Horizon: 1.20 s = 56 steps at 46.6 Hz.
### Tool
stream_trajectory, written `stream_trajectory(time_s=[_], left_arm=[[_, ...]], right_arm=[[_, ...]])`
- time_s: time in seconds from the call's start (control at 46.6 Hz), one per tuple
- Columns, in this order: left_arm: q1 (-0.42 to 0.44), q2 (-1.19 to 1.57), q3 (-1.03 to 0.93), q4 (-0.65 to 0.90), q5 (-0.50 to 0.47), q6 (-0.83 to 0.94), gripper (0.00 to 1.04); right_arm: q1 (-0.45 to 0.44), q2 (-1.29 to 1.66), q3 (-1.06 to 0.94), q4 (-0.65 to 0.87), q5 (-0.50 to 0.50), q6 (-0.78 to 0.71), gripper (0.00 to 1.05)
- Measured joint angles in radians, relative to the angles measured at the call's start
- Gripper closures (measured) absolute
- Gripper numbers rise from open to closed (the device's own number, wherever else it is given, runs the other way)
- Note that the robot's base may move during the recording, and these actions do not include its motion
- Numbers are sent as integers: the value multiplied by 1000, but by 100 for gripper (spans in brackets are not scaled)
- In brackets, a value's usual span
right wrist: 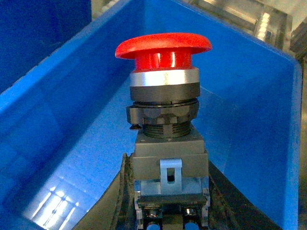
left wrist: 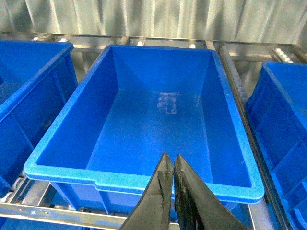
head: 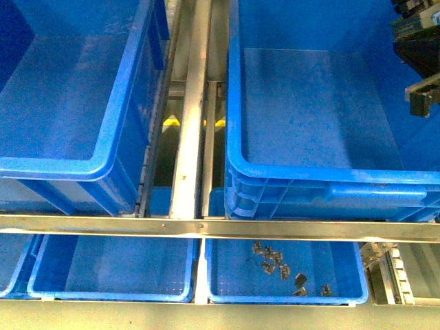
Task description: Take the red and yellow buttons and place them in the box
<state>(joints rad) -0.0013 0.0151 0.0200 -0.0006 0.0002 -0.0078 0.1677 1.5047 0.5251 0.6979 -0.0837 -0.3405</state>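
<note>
Red button (right wrist: 165, 115) tight in right end effector (right wrist: 168, 201) (left one (left wrist: 171, 162) closed, empty)

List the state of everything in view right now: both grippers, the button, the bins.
left gripper: jaws shut, empty.
right gripper: jaws shut on red button.
red button: held, not yet released.
left box: empty.
right box: empty.
lower left tray: empty.
lower right tray: holds small dark parts.

The front view looks steeply down on the left bin (head: 75, 103) and the box (head: 316, 110). The left wrist view overlooks a whole bin (left wrist: 158, 120); the right sits close inside one.
</note>
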Motion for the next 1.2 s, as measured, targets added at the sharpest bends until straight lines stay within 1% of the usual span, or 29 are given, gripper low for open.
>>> stream_trajectory(time_s=[0.236,0.365,0.472,0.601,0.752,0.881,0.966,1.095,1.203], left_arm=[[0,0,0,0,0,0,102],[0,0,0,0,0,0,102],[0,0,0,0,0,0,102],[0,0,0,0,0,0,102],[0,0,0,0,0,0,102],[0,0,0,0,0,0,102],[0,0,0,0,0,0,102],[0,0,0,0,0,0,102],[0,0,0,0,0,0,102]], right_arm=[[-25,214,217,-44,10,72,78],[-39,357,378,-106,35,143,78],[-46,459,497,-158,45,173,78],[-50,579,645,-233,59,209,78],[-57,759,879,-355,93,249,78],[-55,899,1062,-442,101,249,78],[-53,986,1186,-516,132,245,78],[-54,1086,1329,-599,174,239,78],[-56,1131,1405,-666,171,239,78]])
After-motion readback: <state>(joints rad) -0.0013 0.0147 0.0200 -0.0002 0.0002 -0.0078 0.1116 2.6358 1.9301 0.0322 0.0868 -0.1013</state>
